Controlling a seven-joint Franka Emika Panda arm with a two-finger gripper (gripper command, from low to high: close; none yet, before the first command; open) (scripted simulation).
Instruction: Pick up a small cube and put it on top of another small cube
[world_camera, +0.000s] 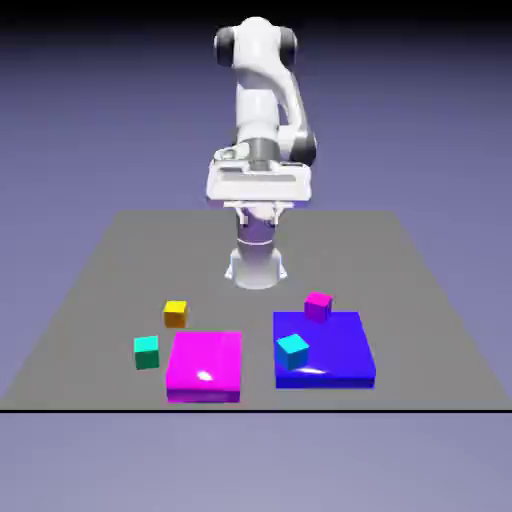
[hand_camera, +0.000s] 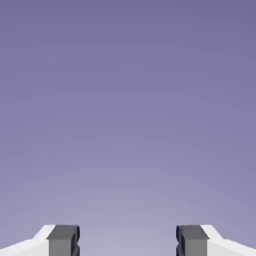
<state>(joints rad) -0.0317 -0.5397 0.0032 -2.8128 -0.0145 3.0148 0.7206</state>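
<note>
Four small cubes (world_camera: 175, 315) sit below the open end effector (hand_camera: 128, 241).

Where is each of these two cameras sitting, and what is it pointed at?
Exterior view: set across the table and above it, facing the robot; it takes in the cubes, the flat blocks, the whole white arm and its base.
Hand view: mounted on the robot's hand, looking out along the gripper; only plain blue-violet backdrop lies ahead, with the two parted finger tips at the bottom edge.
Shared: both show the gripper's fingers and the backdrop, but no cube appears in the hand view.
</note>
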